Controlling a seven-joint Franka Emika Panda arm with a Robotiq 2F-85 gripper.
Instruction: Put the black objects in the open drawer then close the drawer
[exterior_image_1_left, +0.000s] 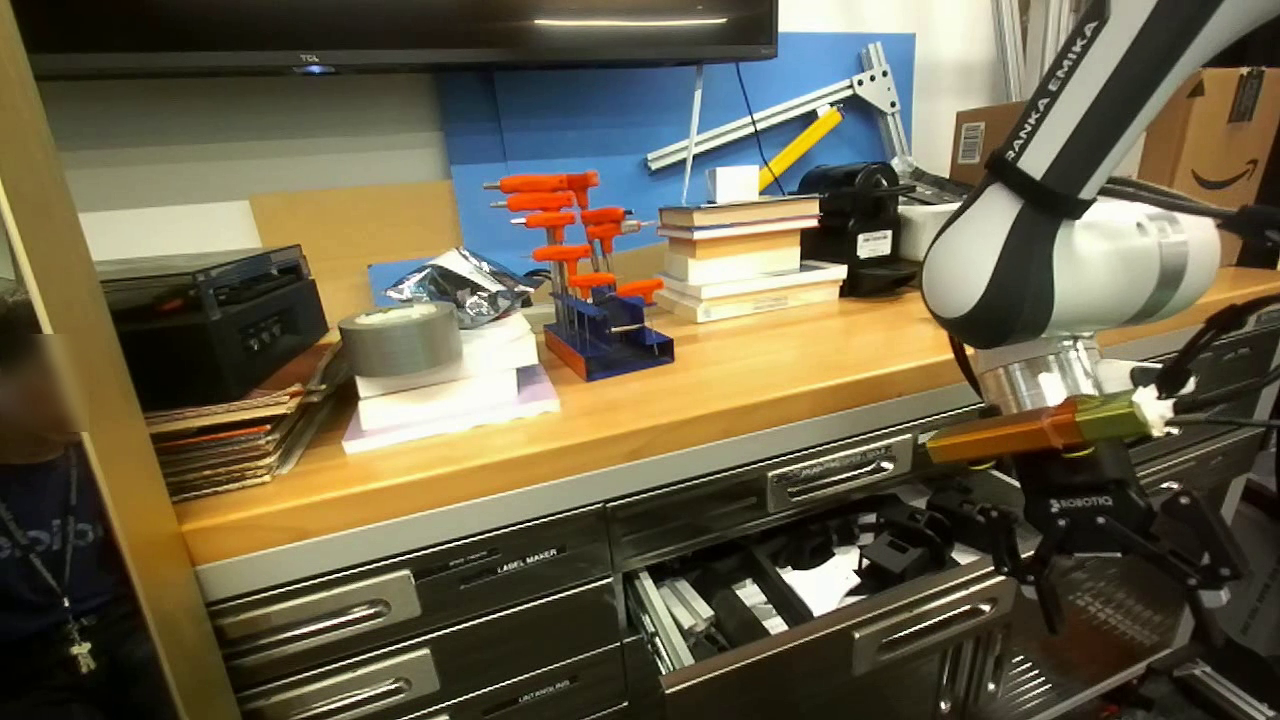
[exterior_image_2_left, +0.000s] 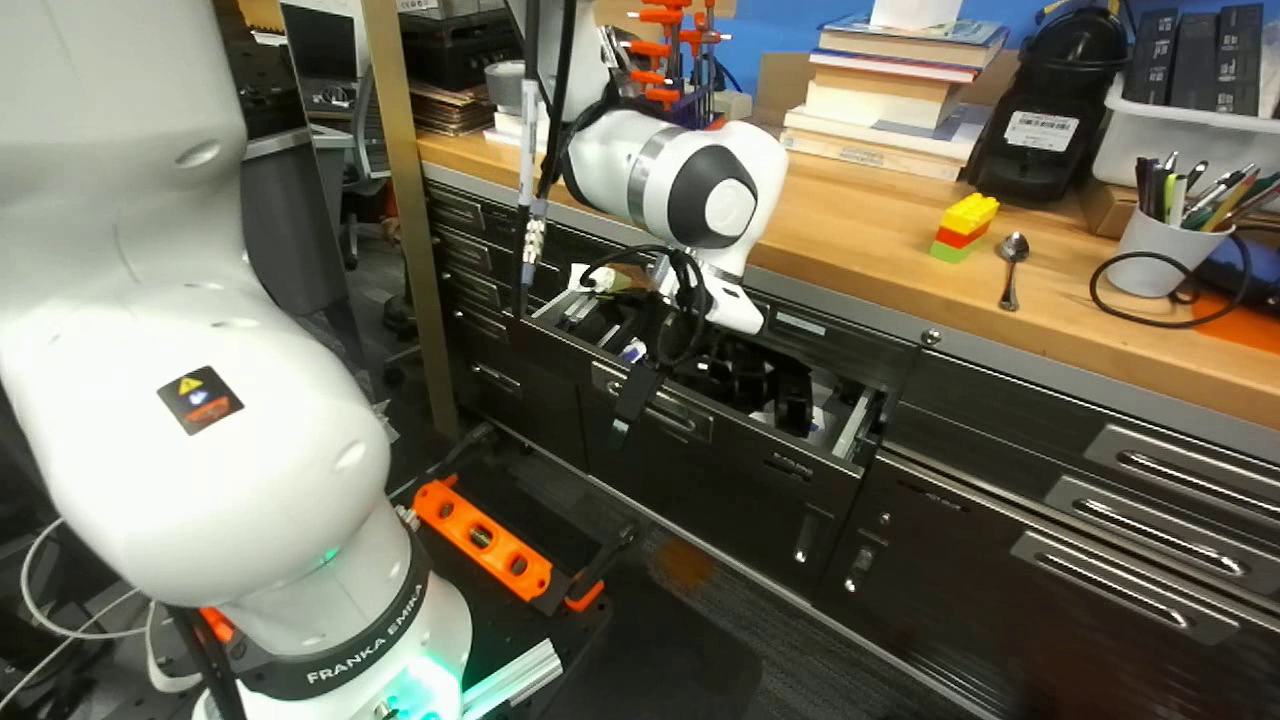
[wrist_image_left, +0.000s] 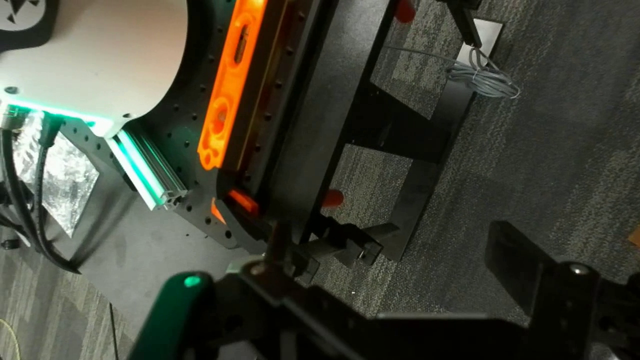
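The open drawer (exterior_image_1_left: 795, 655) sticks out below the wooden counter; its front also shows in an exterior view (exterior_image_2_left: 745, 445). Black objects (exterior_image_1_left: 905, 545) lie inside it, and also show in an exterior view (exterior_image_2_left: 750, 375). The drawer also holds white and grey items. My gripper (exterior_image_1_left: 1125, 612) is open and empty, just in front of the drawer at its right end in that view. In an exterior view it is partly hidden by the arm and cables. In the wrist view the gripper (wrist_image_left: 395, 257) has fingers wide apart over the floor; drawer and black objects are out of view there.
On the counter (exterior_image_1_left: 800, 370) stand books (exterior_image_1_left: 745, 265), orange-handled hex keys (exterior_image_1_left: 590, 290), a tape roll (exterior_image_1_left: 400, 340), toy bricks (exterior_image_2_left: 965, 228), a spoon (exterior_image_2_left: 1012, 268) and a pen cup (exterior_image_2_left: 1160, 250). An orange level (wrist_image_left: 232, 85) lies by the robot base.
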